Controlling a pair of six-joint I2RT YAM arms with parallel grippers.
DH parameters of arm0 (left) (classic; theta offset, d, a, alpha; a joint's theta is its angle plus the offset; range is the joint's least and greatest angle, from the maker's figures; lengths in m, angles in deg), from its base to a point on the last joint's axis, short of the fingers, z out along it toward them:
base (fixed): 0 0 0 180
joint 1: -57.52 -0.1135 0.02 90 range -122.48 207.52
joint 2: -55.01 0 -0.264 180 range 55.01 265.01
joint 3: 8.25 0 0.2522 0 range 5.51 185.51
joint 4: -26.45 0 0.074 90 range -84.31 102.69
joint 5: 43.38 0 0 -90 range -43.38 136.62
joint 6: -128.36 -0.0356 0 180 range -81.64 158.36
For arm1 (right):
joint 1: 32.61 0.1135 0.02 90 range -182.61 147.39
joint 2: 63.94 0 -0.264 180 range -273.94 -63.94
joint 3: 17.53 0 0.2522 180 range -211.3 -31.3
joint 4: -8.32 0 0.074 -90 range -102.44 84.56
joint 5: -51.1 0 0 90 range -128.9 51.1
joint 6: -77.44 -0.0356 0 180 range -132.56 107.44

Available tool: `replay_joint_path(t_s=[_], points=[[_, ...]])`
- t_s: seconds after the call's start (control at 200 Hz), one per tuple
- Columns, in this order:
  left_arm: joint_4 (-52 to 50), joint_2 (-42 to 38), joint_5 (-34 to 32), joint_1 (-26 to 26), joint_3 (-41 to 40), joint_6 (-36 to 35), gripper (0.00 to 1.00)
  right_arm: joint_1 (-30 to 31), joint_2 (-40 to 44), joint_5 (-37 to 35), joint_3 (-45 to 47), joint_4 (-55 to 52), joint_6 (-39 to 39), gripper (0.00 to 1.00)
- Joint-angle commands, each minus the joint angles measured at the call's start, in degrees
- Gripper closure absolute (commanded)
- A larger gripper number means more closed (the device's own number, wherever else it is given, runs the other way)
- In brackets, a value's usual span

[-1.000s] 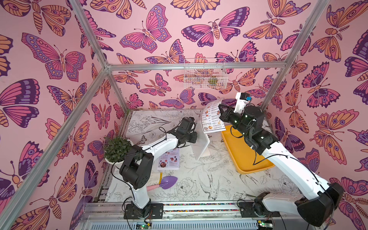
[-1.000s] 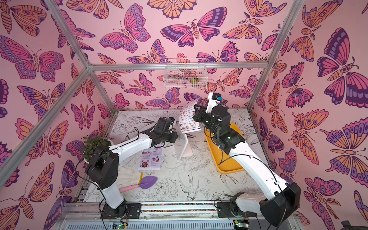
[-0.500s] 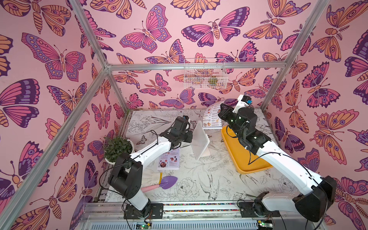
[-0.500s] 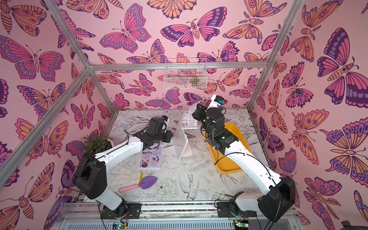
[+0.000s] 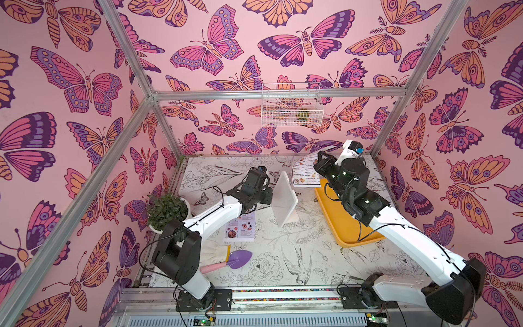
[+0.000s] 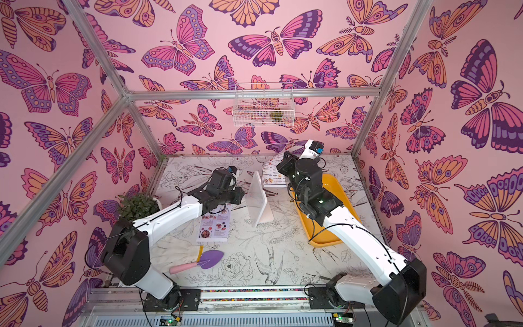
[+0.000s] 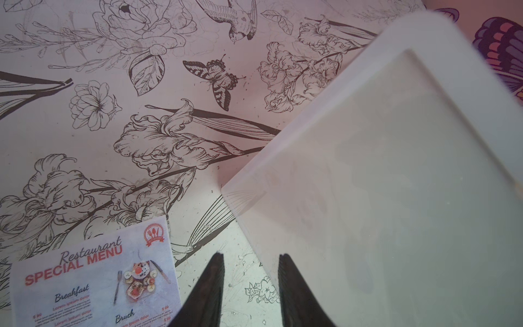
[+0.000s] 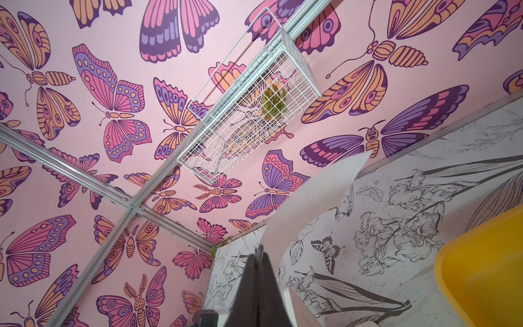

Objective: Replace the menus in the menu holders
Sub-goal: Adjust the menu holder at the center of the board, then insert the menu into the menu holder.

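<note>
The menu holder (image 5: 284, 198) (image 6: 257, 198) stands near the table's middle, a white panel with no sheet visible in it. My left gripper (image 5: 268, 195) (image 7: 250, 257) is at its left edge with the jaws apart; table shows between them, and the panel (image 7: 396, 184) lies just past one finger. The pink "SPECIAL MENU" sheet (image 5: 240, 228) (image 7: 93, 283) lies flat on the table under the left arm. My right gripper (image 5: 318, 160) (image 8: 259, 253) is shut on the white menu (image 5: 305, 172) (image 8: 311, 198), held in the air behind and right of the holder.
A yellow tray (image 5: 342, 229) lies under the right arm. A potted plant (image 5: 167, 209) stands at the left edge. A purple trowel (image 5: 239, 259) and a white glove (image 6: 175, 252) lie near the front. A wire basket (image 5: 291, 104) hangs on the back wall.
The white menu has shifted slightly right, clear of the holder's top. The left arm's elbow has swung left and lower. The holder has stayed in place.
</note>
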Motion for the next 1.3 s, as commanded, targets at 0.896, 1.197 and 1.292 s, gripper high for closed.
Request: replay_joint_path(t_s=[0.896,1.197,1.292], points=[[-1.07,-0.47,-2.4,0.68,0.91,-1.03,0.64,0.98,1.32,0.02,1.23,-4.36,-2.16,1.0],[-1.06,-0.43,-2.25,0.62,0.95,-0.9,0.65,0.92,1.75,0.01,1.52,-3.97,-2.94,1.0],[-1.1,-0.35,-2.14,0.8,1.0,-0.85,0.65,0.98,2.1,-0.03,1.2,-3.71,-3.16,1.0]])
